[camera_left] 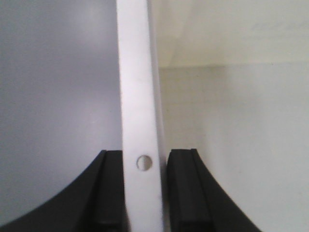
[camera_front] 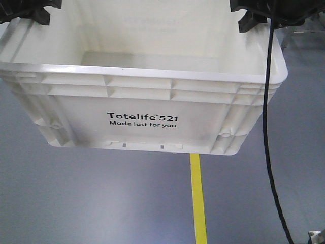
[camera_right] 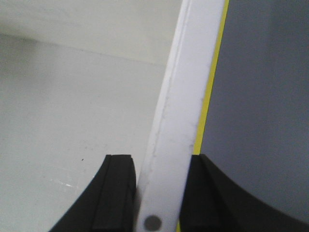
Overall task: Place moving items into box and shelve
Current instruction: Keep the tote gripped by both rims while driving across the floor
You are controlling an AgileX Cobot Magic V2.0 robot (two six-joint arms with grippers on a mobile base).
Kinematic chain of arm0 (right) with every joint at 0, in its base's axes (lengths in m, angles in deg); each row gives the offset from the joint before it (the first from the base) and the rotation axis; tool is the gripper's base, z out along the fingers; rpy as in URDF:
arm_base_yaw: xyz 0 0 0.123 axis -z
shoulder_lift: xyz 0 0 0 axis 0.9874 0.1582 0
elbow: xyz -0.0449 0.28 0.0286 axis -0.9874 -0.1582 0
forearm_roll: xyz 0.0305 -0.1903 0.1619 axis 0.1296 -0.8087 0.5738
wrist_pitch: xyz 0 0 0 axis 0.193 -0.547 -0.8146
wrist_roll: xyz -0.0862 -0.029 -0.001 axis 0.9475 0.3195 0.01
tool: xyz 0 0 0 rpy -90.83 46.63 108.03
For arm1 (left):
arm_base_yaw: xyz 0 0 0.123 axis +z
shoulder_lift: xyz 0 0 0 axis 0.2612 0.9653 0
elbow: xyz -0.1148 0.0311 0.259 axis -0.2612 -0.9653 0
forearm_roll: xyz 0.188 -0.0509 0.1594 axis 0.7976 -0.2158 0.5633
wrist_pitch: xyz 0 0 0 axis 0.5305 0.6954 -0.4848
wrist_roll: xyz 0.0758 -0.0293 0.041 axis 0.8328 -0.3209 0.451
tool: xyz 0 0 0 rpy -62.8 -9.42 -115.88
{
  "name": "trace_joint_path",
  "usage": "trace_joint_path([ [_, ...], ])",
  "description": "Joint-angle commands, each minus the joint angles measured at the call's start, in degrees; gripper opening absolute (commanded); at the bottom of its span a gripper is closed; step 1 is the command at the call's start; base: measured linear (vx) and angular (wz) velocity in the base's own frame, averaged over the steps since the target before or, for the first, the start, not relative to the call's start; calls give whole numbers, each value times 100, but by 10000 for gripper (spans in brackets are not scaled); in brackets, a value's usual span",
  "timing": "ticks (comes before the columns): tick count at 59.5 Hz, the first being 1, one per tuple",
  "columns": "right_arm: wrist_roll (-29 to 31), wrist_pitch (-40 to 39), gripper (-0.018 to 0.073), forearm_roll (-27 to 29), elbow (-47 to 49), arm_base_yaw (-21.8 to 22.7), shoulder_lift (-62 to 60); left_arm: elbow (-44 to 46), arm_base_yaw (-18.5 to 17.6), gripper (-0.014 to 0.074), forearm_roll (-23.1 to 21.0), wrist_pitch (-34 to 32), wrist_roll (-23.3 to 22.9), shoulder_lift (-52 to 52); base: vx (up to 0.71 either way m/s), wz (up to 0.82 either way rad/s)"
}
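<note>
The box (camera_front: pixel 142 122), a large white ribbed tote printed "Totelife 521", hangs above the grey floor between my two grippers. My left gripper (camera_front: pixel 30 12) is shut on the box's left rim (camera_left: pixel 137 72), one black finger (camera_left: pixel 108 188) outside the wall and the other inside. My right gripper (camera_front: pixel 254 15) is shut on the right rim (camera_right: pixel 188 87) in the same way, with a finger (camera_right: pixel 116 193) inside the box. The part of the box's inside that shows is bare white. The moving items are out of view.
A yellow tape line (camera_front: pixel 198 198) runs along the grey floor under the box. A black cable (camera_front: pixel 268 152) hangs from the right arm down past the box's right side. A small white object (camera_front: pixel 316 236) sits at the bottom right corner.
</note>
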Motion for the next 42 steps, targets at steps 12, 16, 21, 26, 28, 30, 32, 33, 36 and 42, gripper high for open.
trace_joint_path([
  [12, 203, -643, -13, 347, 254, -50, -345, 271, -34, -13, -226, -808, 39, -300, 57, -24],
  [16, 203, -643, -13, 347, 254, -50, -345, 271, -34, -13, -226, -808, 39, -300, 56, -27],
  [21, 203, -643, -13, 363, 254, -50, -345, 271, -34, -13, -203, -808, 39, -300, 57, -27],
  [26, 203, -643, -13, 358, 254, -50, -345, 271, -34, -13, -197, -808, 39, -300, 57, -27],
  [28, 203, -643, -13, 358, 254, -50, -345, 271, -34, -13, -197, -808, 39, -300, 57, -28],
  [30, 203, -643, -13, 358, 254, -50, -345, 271, -34, -13, -197, -808, 39, -300, 57, -28],
  [32, 203, -643, -13, 358, 254, -50, -345, 271, -34, -13, -197, -808, 39, -300, 58, -28],
  [33, 203, -643, -13, 358, 254, -50, -345, 271, -34, -13, -197, -808, 39, -300, 57, -28],
  [36, 203, -643, -13, 358, 254, -50, -345, 271, -34, -13, -197, -808, 39, -300, 57, -28],
  [42, 203, -643, -13, 358, 254, -50, -345, 271, -34, -13, -192, -808, 39, -300, 57, -29],
])
